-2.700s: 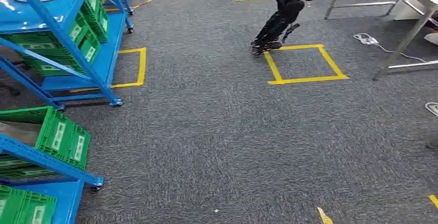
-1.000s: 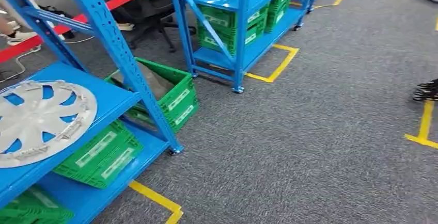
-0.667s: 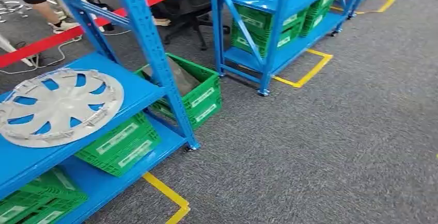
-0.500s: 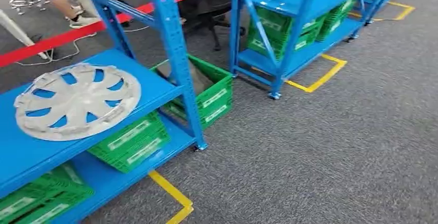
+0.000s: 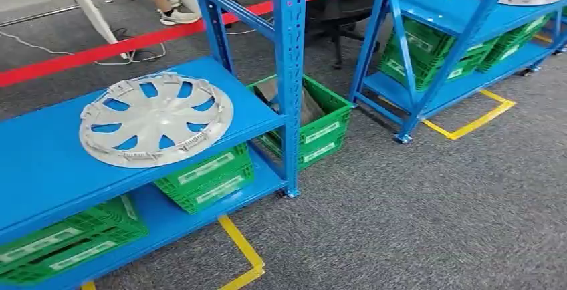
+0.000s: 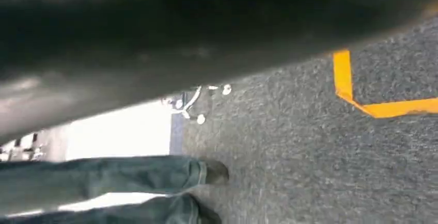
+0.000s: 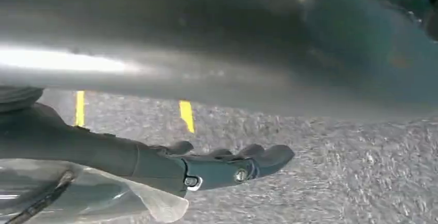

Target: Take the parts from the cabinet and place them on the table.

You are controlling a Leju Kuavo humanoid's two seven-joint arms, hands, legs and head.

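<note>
Silver wheel cover [image 5: 156, 119] lay flat on the blue shelf [image 5: 40, 163], ready to take; right hand [image 7: 227, 166] hung loose, holding nothing.

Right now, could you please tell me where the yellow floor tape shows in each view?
Head view: yellow floor tape forms a corner by the foot of the blue rack.
Left wrist view: a tape corner, apart from a person's trouser legs.
Right wrist view: two short strips beyond the right hand.
Shared landmark: grey carpet; whether it is one marking, I cannot tell.
</note>
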